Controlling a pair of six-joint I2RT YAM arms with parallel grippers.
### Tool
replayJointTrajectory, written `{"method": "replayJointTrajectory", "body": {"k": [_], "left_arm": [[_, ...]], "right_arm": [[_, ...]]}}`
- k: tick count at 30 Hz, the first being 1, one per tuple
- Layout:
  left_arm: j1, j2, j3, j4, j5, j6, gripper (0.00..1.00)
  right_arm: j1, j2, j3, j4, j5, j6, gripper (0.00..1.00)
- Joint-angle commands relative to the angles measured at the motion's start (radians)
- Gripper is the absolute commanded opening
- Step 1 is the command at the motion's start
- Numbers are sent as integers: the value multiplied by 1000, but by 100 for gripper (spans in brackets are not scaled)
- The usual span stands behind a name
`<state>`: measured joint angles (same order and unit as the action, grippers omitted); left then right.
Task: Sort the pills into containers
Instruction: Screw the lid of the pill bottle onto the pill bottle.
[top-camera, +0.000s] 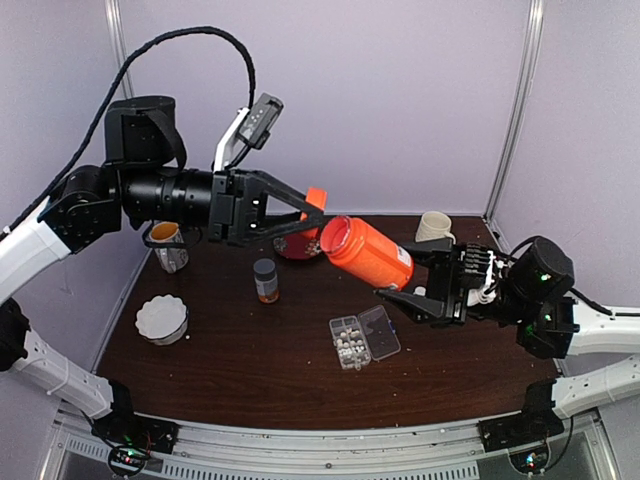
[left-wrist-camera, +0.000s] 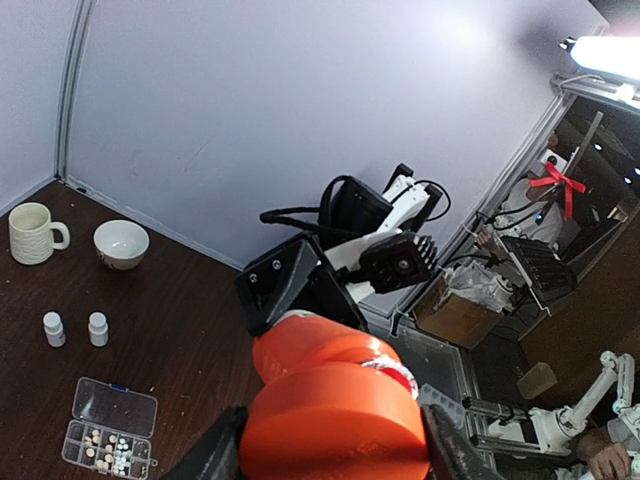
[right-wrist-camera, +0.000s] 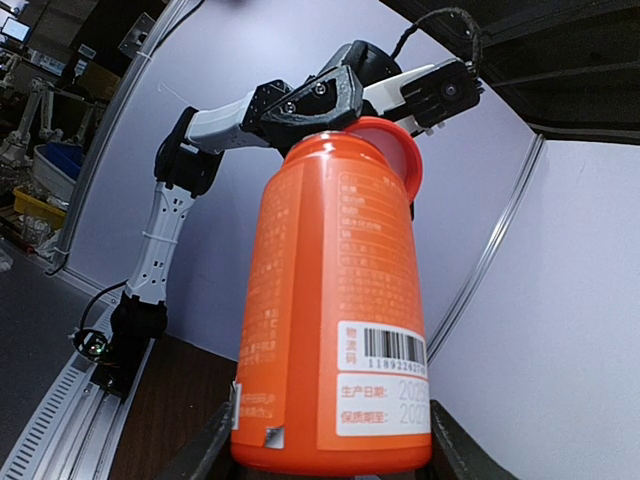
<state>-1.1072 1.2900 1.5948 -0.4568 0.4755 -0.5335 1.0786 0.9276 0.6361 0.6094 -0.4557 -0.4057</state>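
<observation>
A large orange bottle (top-camera: 372, 255) hangs tilted above the table with my right gripper (top-camera: 408, 275) shut on its base end (right-wrist-camera: 335, 300). My left gripper (top-camera: 318, 218) is shut on the bottle's wide orange cap (left-wrist-camera: 340, 420). The cap sits slightly off the neck, and a rim of the bottle's mouth (left-wrist-camera: 398, 372) shows behind it. Below the bottle lies the clear organizer box (top-camera: 380, 332) with its lid folded open. A cluster of small whitish pills (top-camera: 349, 345) fills some of its containers (left-wrist-camera: 105, 452).
An amber bottle with a grey cap (top-camera: 265, 280) stands mid-table. A white fluted dish (top-camera: 162, 318) and a cup (top-camera: 168, 245) are at the left, with a red bowl (top-camera: 298, 245) behind my left gripper. A mug (top-camera: 433, 227), a white bowl (left-wrist-camera: 121, 243) and two small white bottles (left-wrist-camera: 55, 328) stand at the right.
</observation>
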Motion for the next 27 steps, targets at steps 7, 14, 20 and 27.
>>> {"method": "replayJointTrajectory", "body": {"k": [7,14,20,27], "left_arm": [[1,27,-26,73,61,-5,0],[0,46,-34,62,114,31,0],[0,64,-25,13,166,90,0],[0,82,45,-145,50,179,0]], "right_arm": [[6,-5,36,-40,25,-13,0],[8,7,59,-89,48,-7,0],[12,21,100,-170,74,-12,0],[51,53,194,-395,226,-98,0]]}}
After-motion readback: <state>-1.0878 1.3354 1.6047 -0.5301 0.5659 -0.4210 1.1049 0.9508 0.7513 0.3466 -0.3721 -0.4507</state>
